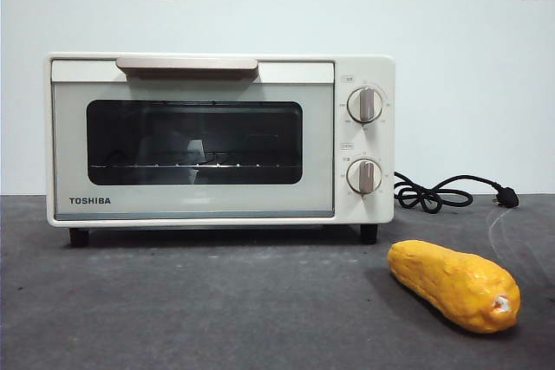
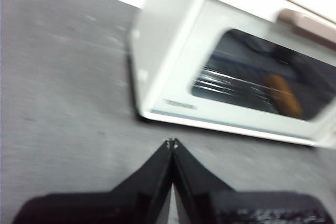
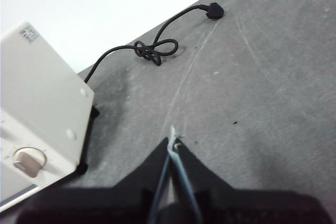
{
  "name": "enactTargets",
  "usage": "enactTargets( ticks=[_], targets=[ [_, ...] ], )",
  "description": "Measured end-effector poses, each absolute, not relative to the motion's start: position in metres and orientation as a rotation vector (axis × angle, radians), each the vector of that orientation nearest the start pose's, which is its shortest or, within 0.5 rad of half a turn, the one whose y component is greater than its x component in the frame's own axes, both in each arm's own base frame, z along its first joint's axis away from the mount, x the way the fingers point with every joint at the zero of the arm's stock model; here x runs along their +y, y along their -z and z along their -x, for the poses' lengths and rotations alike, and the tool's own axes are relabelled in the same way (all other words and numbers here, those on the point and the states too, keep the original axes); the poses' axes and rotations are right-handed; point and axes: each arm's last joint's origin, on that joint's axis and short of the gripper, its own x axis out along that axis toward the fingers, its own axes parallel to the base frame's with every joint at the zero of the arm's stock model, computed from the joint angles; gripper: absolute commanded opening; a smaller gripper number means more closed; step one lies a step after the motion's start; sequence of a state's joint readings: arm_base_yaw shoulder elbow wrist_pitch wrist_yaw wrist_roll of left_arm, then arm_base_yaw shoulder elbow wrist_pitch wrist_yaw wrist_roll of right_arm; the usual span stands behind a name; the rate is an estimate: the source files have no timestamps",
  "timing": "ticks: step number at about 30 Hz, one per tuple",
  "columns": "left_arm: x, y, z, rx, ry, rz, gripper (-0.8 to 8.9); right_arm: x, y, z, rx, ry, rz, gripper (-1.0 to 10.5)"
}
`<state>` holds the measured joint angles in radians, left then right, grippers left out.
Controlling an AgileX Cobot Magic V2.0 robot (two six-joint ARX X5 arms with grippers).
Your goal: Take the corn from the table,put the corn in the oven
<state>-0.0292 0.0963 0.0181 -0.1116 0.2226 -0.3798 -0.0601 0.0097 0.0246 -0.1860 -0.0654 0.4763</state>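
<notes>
The corn (image 1: 454,285) lies on the dark grey bench (image 1: 217,309), in front of the shut oven (image 1: 220,139) near its knob end, apart from it. The left end effector (image 2: 171,142) and right end effector (image 3: 174,143) hover above the bench, jaws pressed together.

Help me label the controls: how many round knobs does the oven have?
2, both on the oven's front panel beside the door, one above the other: the upper knob and the lower knob. No others show; its back is hidden.
</notes>
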Motion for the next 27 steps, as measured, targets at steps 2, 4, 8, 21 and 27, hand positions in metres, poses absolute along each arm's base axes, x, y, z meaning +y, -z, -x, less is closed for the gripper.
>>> enactTargets(
  ticks=[2, 4, 8, 21, 27],
  targets=[
    [-0.011, -0.152, -0.1, 0.247, 0.27, 0.406, -0.04, -0.003, -0.153, -0.095, 0.177, -0.002, -0.496, 0.0],
    [-0.013, -0.151, -0.099, 0.265, 0.342, 0.421, -0.05, -0.001, -0.154, -0.095, 0.189, -0.068, -0.504, 0.0],
    [-0.016, -0.15, -0.099, 0.319, 0.444, 0.475, -0.05, 0.003, -0.155, -0.094, 0.215, -0.191, -0.514, 0.0],
    [-0.021, -0.213, -0.117, 0.418, 0.61, 0.54, -0.05, 0.008, -0.214, -0.086, 0.038, -0.431, -0.464, 0.0],
    [-0.031, -0.254, -0.139, 0.521, 0.725, 0.498, -0.06, 0.012, -0.243, -0.09, 0.099, -0.567, -0.462, 0.0]
  ],
)
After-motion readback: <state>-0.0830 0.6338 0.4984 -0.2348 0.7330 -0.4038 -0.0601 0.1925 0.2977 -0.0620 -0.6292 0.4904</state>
